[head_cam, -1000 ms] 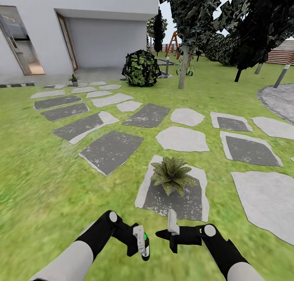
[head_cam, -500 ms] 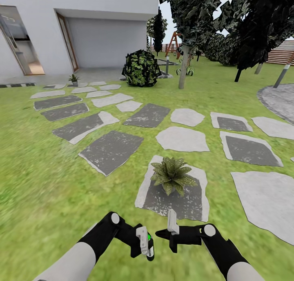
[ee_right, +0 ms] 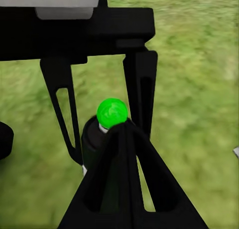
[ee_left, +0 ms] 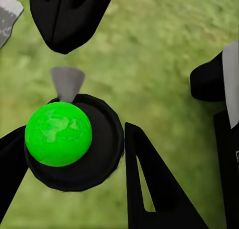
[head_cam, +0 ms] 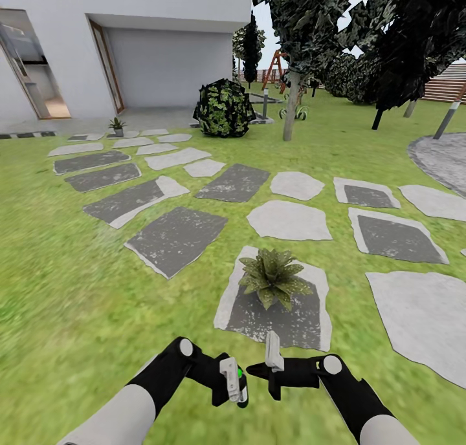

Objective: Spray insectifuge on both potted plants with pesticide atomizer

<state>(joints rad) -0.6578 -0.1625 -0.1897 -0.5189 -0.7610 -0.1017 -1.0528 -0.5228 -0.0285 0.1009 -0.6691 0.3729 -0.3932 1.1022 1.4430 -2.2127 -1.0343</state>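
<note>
Below, left hand (head_cam: 234,387), glossy green-domed pesticide atomizer (head_cam: 239,385)

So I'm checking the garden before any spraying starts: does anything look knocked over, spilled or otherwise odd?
Nothing stands out. The potted plant stands upright on its stepping stone, its leaves green with pale specks. The left gripper holds the pesticide atomizer low over the lawn.

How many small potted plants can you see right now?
2: a green leafy rosette on the nearest grey stepping stone, and a tiny potted plant beside the white house; others may be hidden.
</note>
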